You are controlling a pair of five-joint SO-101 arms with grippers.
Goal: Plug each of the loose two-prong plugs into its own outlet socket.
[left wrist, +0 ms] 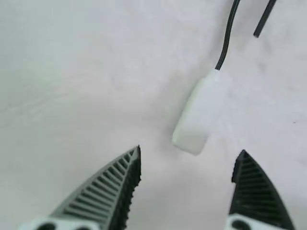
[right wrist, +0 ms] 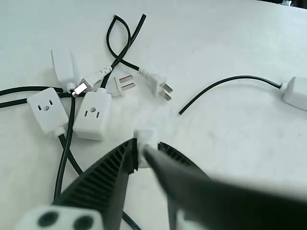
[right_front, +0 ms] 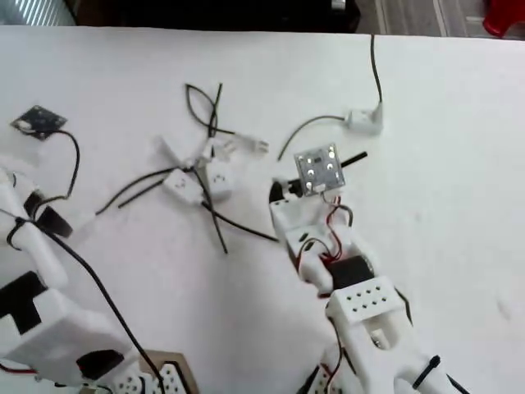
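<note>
**Left fingers** [left wrist: 120,187]: released, set wide apart, holding nothing. A white cable-end block [left wrist: 196,115] lies on the surface [left wrist: 72,72] just ahead of the tips, roughly in line with the gap between them and nearer the dark finger. Its black cable [left wrist: 226,38] runs away from the fingers. Whether this block is a plug or a socket cannot be told.

**Right fingers** [right wrist: 110,177]: clenched on a small white piece [right wrist: 144,139], pinched at the very tips. What the piece is cannot be told.

**Task items, relative to the right fingers:**
- Two outlet sockets lie side by side ahead of the tips, to one side, faces up. The nearer socket [right wrist: 92,114] is close to the tips. The farther socket [right wrist: 47,108] sits just beside it, and whether the two touch cannot be told.
- A two-prong plug on a black cord [right wrist: 156,85] lies beyond the tips, prongs pointing back toward the fingers, in no socket.
- A short white two-prong plug [right wrist: 123,84] lies between that plug and the sockets, loose.
- A third plug with bright prongs [right wrist: 79,87] lies just past the nearer socket, among crossing black cords.
- A white block on a curved black lead [right wrist: 295,91] lies well apart on the opposite side, and its face is not visible.

**High view:** the socket pair [right_front: 201,182] lies to one side of the right arm [right_front: 328,246], and the lone white block [right_front: 365,121] lies beyond that arm.
</note>
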